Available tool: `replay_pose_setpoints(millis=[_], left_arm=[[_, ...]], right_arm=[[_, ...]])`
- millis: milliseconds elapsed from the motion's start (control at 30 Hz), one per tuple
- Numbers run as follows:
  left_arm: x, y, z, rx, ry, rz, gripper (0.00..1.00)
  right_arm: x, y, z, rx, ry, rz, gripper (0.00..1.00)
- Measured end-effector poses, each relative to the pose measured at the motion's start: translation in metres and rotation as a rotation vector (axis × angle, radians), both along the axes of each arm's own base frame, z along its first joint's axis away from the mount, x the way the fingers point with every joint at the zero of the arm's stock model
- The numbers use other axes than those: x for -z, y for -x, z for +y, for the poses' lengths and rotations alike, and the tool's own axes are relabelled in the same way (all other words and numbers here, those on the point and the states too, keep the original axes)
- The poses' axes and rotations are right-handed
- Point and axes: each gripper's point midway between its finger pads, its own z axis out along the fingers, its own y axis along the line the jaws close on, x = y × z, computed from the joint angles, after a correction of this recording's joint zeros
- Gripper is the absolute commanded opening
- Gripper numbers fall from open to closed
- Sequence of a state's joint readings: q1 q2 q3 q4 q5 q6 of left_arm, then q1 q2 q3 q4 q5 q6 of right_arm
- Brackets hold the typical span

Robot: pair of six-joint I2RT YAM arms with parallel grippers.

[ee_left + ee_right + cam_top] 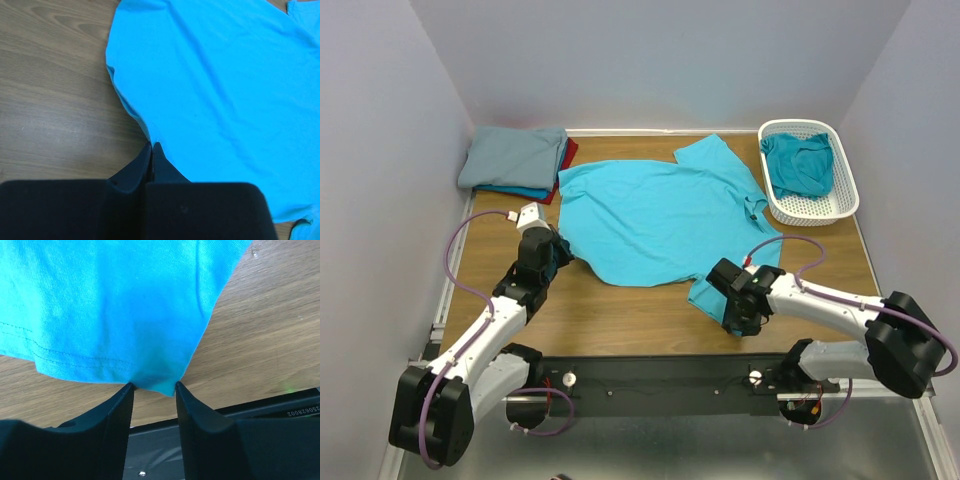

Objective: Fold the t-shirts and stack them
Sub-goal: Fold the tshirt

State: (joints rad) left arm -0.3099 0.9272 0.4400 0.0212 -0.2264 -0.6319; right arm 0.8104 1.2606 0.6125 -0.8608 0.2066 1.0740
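Robot lab cell: plain walls [670,60], wooden table [620,320].

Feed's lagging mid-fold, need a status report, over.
Left gripper shut on edge of turquoise t-shirt. Right gripper open, jaws astride its near sleeve's corner. Shirt spread on table, nothing lying on it.

A wood-grain surface [620,320] is boxed in by plain pale lavender-grey panels: a back wall [660,60] at 12 o'clock, a left wall [380,200] at 9 o'clock and a right wall [920,120] at 3 o'clock. A black rail [660,375] runs along its 6 o'clock edge. The light is soft and even.
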Motion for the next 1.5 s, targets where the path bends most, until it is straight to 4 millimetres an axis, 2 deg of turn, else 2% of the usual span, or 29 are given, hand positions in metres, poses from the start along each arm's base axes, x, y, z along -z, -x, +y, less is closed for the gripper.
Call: replay_pose_setpoints(millis=[67, 300, 500, 700, 800, 933, 1200, 1500], left_arm=[[0.000, 0.000, -0.001, 0.002, 0.000, 0.000, 0.00], [0.000, 0.001, -0.002, 0.006, 0.001, -0.001, 0.00], [-0.002, 0.002, -0.003, 0.011, 0.004, -0.007, 0.00], [-0.011, 0.010, 0.003, -0.027, 0.022, -0.019, 0.00], [-0.028, 0.015, 0.008, -0.054, 0.051, -0.070, 0.00], [-0.041, 0.022, 0.012, -0.083, 0.086, -0.098, 0.00], [-0.045, 0.039, 0.016, -0.120, 0.155, -0.090, 0.00], [-0.064, 0.058, 0.012, -0.120, 0.257, -0.136, 0.00]], right_arm=[[0.001, 0.000, 0.001, 0.001, -0.007, -0.003, 0.41], [0.002, -0.002, 0.009, 0.006, -0.049, -0.014, 0.15], [0.000, -0.003, 0.014, -0.013, -0.067, -0.011, 0.00], [-0.005, 0.000, 0.010, -0.047, -0.038, 0.014, 0.00], [-0.012, 0.000, 0.009, -0.056, -0.033, 0.017, 0.00], [-0.028, 0.000, 0.007, -0.068, -0.045, 0.000, 0.00], [-0.060, 0.005, 0.000, -0.075, -0.093, -0.065, 0.00], [-0.079, 0.014, -0.010, -0.075, -0.130, -0.104, 0.00]])
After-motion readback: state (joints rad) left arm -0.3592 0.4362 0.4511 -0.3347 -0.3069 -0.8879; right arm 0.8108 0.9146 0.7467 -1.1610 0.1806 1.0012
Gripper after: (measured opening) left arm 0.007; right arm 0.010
